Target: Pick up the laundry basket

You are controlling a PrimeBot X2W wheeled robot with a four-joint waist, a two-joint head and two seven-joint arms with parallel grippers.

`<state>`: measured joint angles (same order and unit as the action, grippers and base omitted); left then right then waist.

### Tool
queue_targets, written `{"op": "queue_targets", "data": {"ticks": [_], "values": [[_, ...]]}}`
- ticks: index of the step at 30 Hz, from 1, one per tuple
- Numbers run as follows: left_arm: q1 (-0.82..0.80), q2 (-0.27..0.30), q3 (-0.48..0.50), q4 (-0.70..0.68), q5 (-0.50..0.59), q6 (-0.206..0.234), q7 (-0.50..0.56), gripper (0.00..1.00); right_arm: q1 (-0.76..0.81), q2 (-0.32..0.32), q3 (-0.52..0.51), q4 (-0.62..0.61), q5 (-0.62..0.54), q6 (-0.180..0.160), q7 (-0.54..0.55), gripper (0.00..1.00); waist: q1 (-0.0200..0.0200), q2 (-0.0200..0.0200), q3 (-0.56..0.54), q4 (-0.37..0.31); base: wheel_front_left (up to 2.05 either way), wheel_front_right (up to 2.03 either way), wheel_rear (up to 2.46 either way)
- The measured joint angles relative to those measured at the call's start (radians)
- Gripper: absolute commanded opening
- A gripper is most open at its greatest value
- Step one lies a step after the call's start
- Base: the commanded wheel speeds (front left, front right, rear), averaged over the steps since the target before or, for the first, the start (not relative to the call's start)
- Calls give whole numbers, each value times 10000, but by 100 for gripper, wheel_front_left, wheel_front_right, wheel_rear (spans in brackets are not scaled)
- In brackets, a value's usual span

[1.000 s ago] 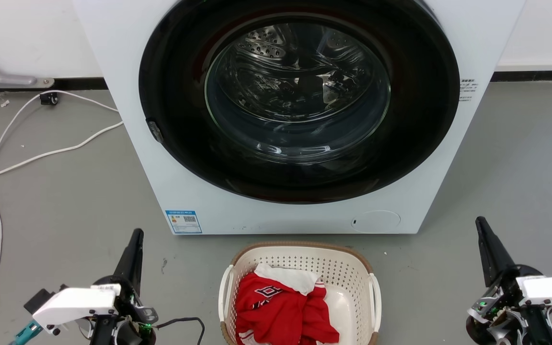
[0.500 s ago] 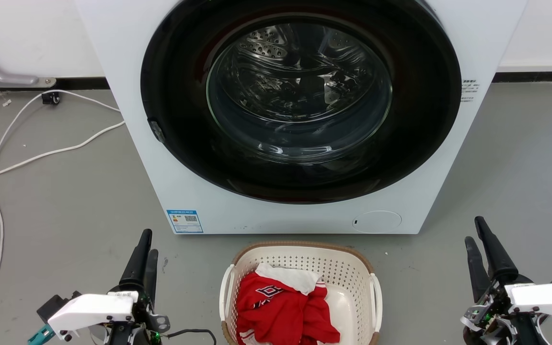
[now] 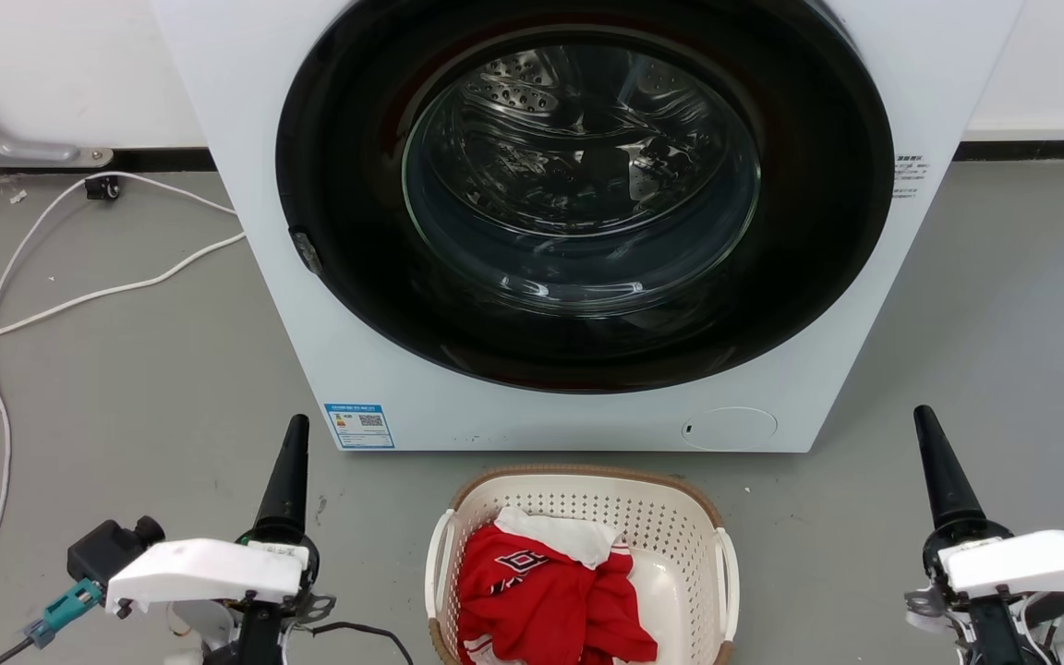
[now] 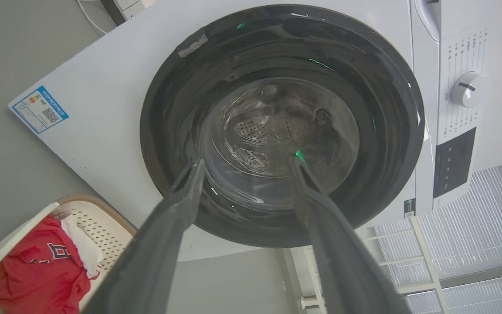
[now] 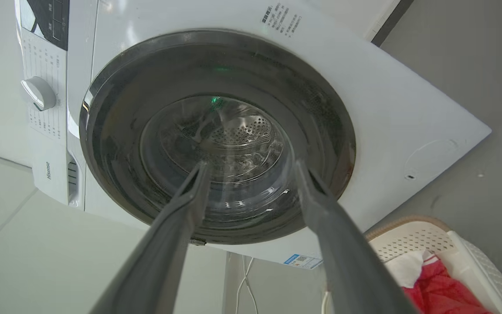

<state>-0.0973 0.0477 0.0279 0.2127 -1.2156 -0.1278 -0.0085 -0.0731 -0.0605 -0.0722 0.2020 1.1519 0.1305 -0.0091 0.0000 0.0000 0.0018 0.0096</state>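
A washing machine (image 3: 532, 420) stands on the floor (image 3: 126, 388). The laundry basket (image 3: 587, 503) sits just before its front, handles facing left and right. Its near end is cut off, so I cannot tell its long axis. The left gripper (image 4: 246, 162) and right gripper (image 5: 251, 165) are both spread and empty.

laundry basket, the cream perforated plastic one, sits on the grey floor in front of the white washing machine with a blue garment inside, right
Not quite: the garment in the cream-white perforated plastic laundry basket is red, not blue, as the head view shows. The basket does sit on the grey floor in front of the white washing machine.
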Motion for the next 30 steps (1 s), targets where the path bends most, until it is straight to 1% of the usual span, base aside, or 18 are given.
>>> {"op": "queue_targets", "data": {"ticks": [4,16,19,26,27,30], "values": [[-72,-2,-100,-79,945,0,-142,100,-1,38,38,-123,-1172,0,-146,100,0,0,-3,5,0,0,0],[-252,10,-355,-46,3507,88,-569,100,-1,96,104,-322,-4059,0,-535,100,0,0,5,41,0,0,0],[-333,19,-433,-23,4008,90,-667,100,0,102,104,-399,-4671,0,-621,100,0,0,6,48,0,0,0],[-487,96,-583,38,5068,138,-890,100,0,104,84,-543,-5685,0,-700,100,1,0,4,51,0,0,0],[-516,121,-644,65,5348,151,-941,100,0,104,77,-575,-5958,0,-715,100,0,0,4,53,0,0,0],[-530,151,-713,157,5745,224,-1022,100,1,104,96,-594,-6366,0,-742,100,0,0,7,56,0,0,0]]}}
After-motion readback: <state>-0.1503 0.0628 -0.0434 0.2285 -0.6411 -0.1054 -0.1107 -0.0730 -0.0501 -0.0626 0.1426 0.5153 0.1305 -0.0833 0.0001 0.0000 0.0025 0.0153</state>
